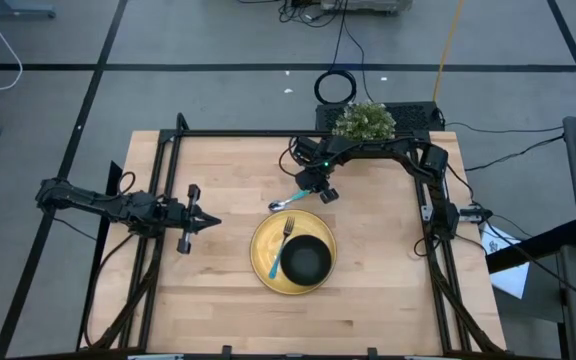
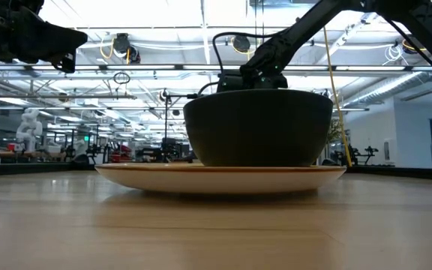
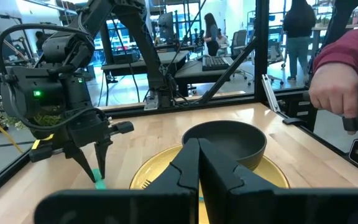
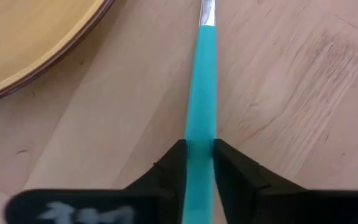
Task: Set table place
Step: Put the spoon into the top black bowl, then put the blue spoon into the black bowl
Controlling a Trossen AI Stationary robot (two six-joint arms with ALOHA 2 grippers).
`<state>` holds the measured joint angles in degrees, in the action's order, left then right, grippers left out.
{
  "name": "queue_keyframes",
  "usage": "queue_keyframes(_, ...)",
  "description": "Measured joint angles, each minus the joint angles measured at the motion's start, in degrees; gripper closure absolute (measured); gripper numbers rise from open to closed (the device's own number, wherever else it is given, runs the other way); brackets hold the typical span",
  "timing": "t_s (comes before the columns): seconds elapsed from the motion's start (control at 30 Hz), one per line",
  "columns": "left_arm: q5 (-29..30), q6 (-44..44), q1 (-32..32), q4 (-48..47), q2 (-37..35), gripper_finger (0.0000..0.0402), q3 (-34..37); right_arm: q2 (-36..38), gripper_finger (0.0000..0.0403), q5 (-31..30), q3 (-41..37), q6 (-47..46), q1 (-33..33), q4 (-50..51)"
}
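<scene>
The round yellow plate lies on the wooden table at mid-table, with a black bowl and a teal-handled fork on it. The bowl and plate also show in the low view. My right gripper stands just beyond the plate's far rim, closing on a teal-handled spoon. The spoon's metal bowl points toward the table's left. My left gripper is shut and empty, left of the plate, pointing at it. My right gripper has the spoon's teal handle between its two fingers, near the handle's free end. The fingers come from above, pointing down, and lie across the handle. The spoon lies about level, close over the wood; whether it rests on the table, I cannot tell.
A green plant stands at the table's far edge behind the right arm. Black rails run along the table's edges. A person's hand in a red sleeve shows beyond the table's near side. Bare wood lies left and right of the plate.
</scene>
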<state>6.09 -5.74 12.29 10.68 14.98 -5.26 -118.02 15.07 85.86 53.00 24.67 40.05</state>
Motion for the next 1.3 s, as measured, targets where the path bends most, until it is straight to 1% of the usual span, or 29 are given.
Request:
queue_keyframes(0.13,0.0,0.0,0.0,0.0,0.0,0.0394,0.0,0.1,0.0385,0.1,0.0,0.4,0.0,-0.2)
queue_keyframes(0.2,0.0,0.1,0.0,0.0,0.0,0.0394,0.0,0.1,0.0398,0.1,0.0,1.0,0.0,-0.2)
queue_keyframes(0.37,0.0,0.3,0.0,0.0,0.0,0.0394,0.0,0.1,0.0395,0.0,0.0,-1.5,-0.1,-1.8)
queue_keyframes(0.53,0.0,0.3,0.0,0.0,0.0,0.0394,0.0,0.1,0.0394,-0.2,0.0,-0.5,-0.1,-0.8)
queue_keyframes(0.67,0.0,0.1,0.0,-0.1,0.0,0.0394,0.0,0.1,0.0375,-0.2,0.0,-0.4,0.0,-0.4)
queue_keyframes(0.93,0.0,0.0,0.0,-0.1,0.0,0.0394,0.0,0.1,0.0301,-0.3,0.0,-1.4,0.0,0.1)
queue_keyframes(1.03,0.0,0.0,0.0,-0.1,0.0,0.0394,0.0,0.1,0.0279,-0.4,0.0,-1.9,0.0,1.0)
queue_keyframes(1.17,0.0,-0.5,0.0,-0.2,0.0,0.0394,0.0,0.1,0.0263,-1.7,0.0,-2.4,0.0,1.6)
queue_keyframes(1.3,0.0,-0.9,0.0,-0.2,0.0,0.0394,0.0,-0.8,0.0262,-1.6,-0.1,-2.9,0.0,1.9)
